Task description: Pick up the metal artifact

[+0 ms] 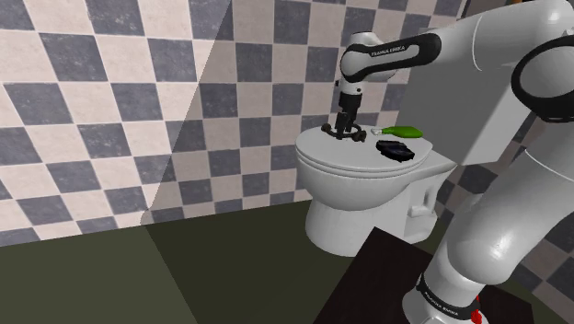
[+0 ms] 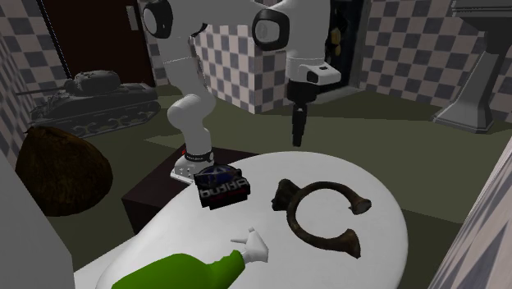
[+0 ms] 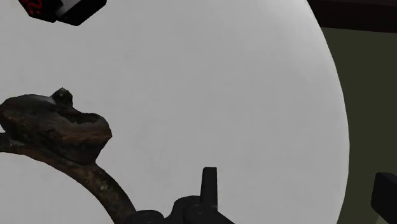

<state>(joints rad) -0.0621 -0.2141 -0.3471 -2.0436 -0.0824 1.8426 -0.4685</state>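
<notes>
End effector: my all-black two-finger end effector (image 3: 296,191) is open. Its fingers stand well apart with only bare lid between them, so I have hold of nothing.
Pose: I point straight down and hang clear of the surface. I judge this a hover taken so the open fingers can drop over the target from above.
Task's thing: the dark brown, rough, open metal ring with knobbed ends (image 3: 60,130) lies flat on the lid. It sits off to one side of my fingers, not between them.
Step in hand: I read it as lining up, with the pick not yet begun. I need a sideways shift to straddle the ring's thin band before I go down.
Why this grip: the ring lies flat and its band is narrow, so closing across one stretch of the band looks surer than spanning the whole loop.
Support: the closed white toilet lid (image 2: 336,168) carries everything. It looks smooth and gently domed, so the ring may skid if I nudge it.
Neighbours: a small black box with blue lettering (image 2: 220,187) rests near the ring but apart from it. A green bottle with a white nozzle (image 2: 185,271) lies on its side further off. Both leave room for my fingers.
</notes>
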